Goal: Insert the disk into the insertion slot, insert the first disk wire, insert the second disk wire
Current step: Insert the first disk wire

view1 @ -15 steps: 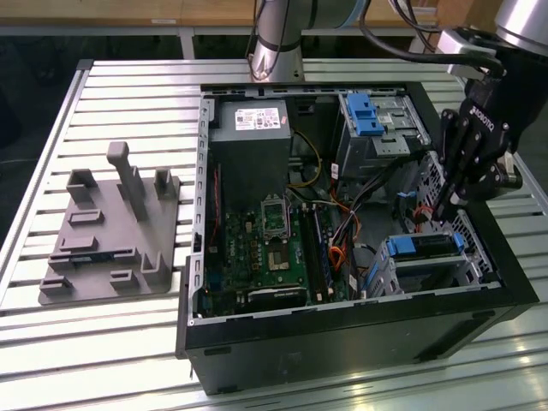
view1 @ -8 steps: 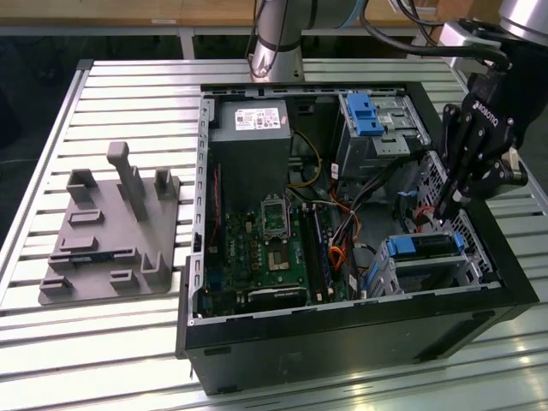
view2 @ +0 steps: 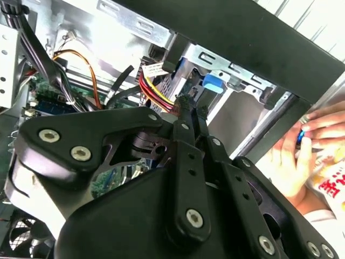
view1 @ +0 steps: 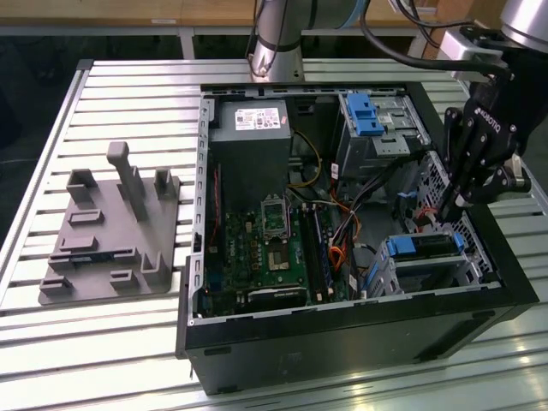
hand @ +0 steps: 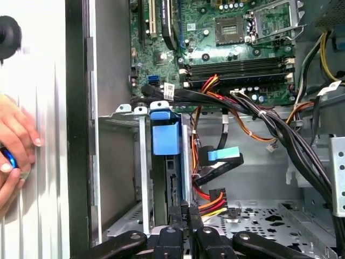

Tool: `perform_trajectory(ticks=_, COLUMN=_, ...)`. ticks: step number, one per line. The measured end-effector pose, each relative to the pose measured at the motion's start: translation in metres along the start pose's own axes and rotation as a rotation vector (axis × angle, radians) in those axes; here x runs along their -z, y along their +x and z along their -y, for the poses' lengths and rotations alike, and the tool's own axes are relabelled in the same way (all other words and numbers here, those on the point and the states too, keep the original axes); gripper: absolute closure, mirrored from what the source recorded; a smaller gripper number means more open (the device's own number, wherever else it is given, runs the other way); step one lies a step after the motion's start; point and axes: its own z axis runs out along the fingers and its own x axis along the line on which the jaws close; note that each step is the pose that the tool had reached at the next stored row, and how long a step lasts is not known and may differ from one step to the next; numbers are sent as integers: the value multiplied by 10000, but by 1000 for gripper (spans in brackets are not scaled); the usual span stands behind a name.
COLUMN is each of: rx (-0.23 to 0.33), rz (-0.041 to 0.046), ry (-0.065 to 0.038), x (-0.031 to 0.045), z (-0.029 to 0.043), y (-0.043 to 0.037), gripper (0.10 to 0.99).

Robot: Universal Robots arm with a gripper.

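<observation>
The disk (view1: 424,247), in its blue carrier, sits inside the insertion slot (view1: 432,272), a silver cage at the case's corner on the exterior view's right. The first wrist view shows the carrier's blue tab (hand: 164,135) standing in the cage (hand: 141,162). My gripper (view1: 449,210) hangs just above and behind the cage, fingers nearly closed on something hard to see between them. In the first wrist view the gripper (hand: 185,211) is close to a red, yellow and black wire plug (hand: 213,197). A blue-tipped flat wire (hand: 222,155) hangs beside the cage. The second wrist view shows the gripper (view2: 188,105) by the wire bundle (view2: 155,89).
A taller bay with a blue latch (view1: 366,111) stands at the case's back. The motherboard (view1: 265,248) and power supply (view1: 253,145) lie on the exterior view's left, with cables between. A grey fixture (view1: 111,231) rests on the table. A person's hand (hand: 16,135) is outside the case wall.
</observation>
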Motion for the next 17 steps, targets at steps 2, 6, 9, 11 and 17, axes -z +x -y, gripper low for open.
perform_trajectory(ticks=2, rx=9, rz=210, ry=10, x=-8, z=-5, y=25, gripper=922)
perform_trajectory(ticks=6, rx=23, rz=513, ry=14, x=-20, z=-10, y=85, gripper=922)
perform_trajectory(ticks=9, rx=24, rz=513, ry=15, x=-20, z=-9, y=88, gripper=922)
perform_trajectory(ticks=11, rx=23, rz=513, ry=15, x=-21, z=-10, y=90, gripper=922)
perform_trajectory(ticks=17, rx=24, rz=519, ry=14, x=-22, z=-9, y=98, gripper=922)
